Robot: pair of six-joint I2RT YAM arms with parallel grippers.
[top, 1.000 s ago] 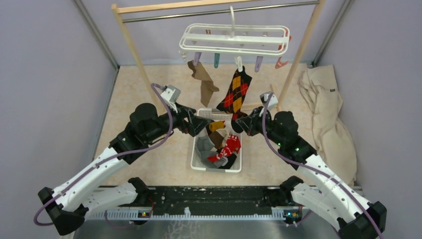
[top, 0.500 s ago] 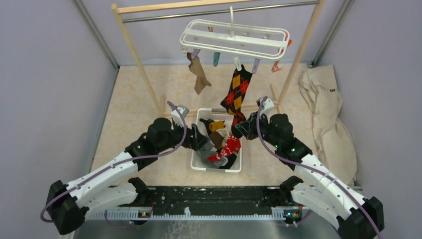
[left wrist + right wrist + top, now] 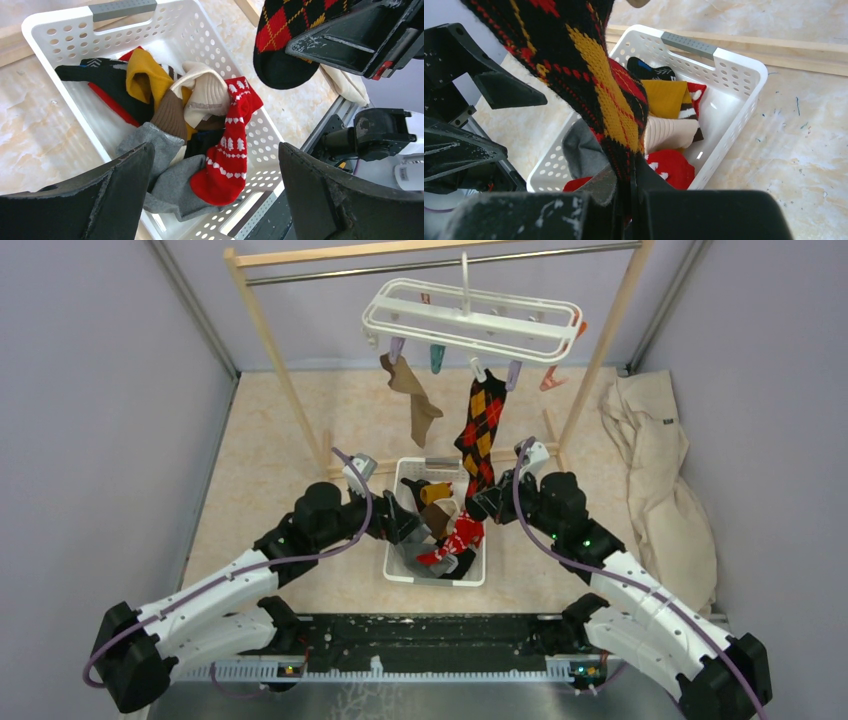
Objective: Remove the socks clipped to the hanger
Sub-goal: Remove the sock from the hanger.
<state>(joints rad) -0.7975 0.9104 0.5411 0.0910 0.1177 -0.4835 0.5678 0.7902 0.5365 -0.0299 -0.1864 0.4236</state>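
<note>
This looks like a robotics lab's enclosed test booth. Plain lilac wall panels [image 3: 90, 420] in metal framing [image 3: 194, 310] box in a marble-look tabletop [image 3: 270, 450], where laundry props stand: a wooden rack [image 3: 268, 335], a white basket [image 3: 433, 580].
</note>
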